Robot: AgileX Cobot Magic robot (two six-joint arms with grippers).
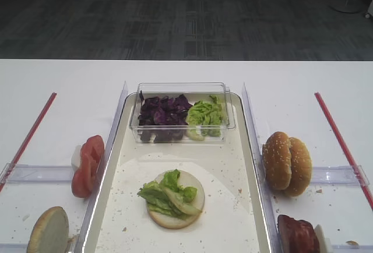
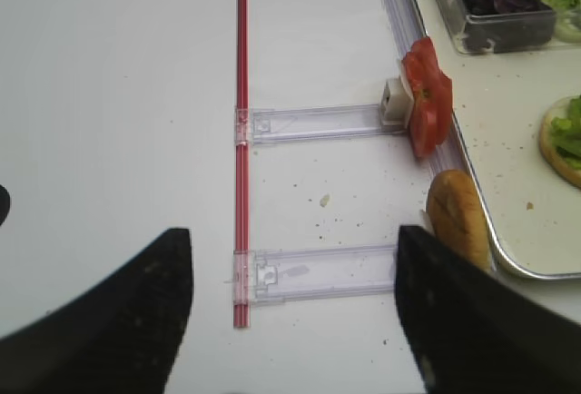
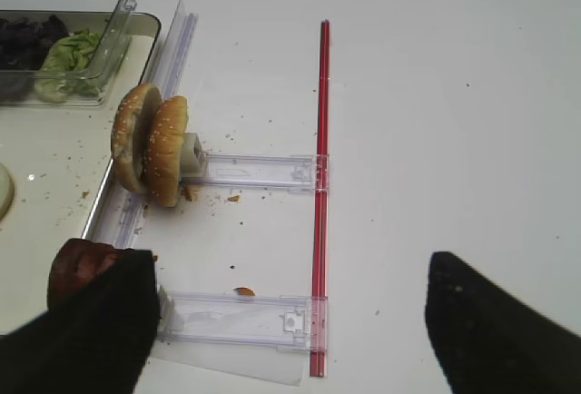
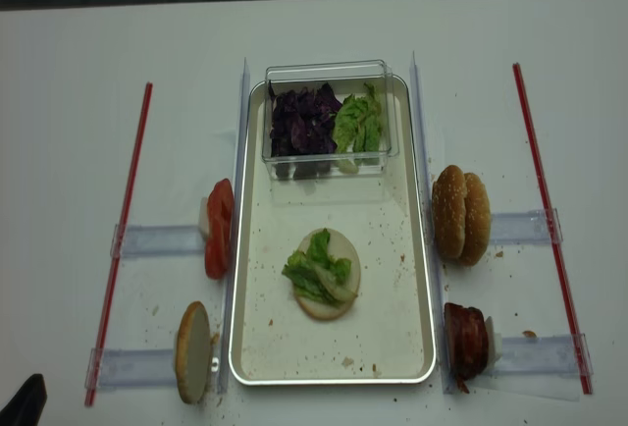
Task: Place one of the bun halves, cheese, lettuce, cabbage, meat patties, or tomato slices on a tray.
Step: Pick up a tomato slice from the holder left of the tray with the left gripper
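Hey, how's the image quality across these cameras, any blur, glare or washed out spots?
Both wrist views: the near dark fingers are blurred, the table sharp. First exterior high view: soft, slightly grainy, white table bright but not blown out. Realsense view: evenly lit, faint shadows, mild reflections on the clear box; tray crumbs remain distinct.

We saw very little of the robot: the left gripper (image 2: 290, 321) showed only as two broad, matte black fingers (image 2: 118, 321) with rounded tips, blurred up close. The right gripper (image 3: 290, 330) looked the same, dark, smooth, unmarked. No cables, screws or labels showed on either.
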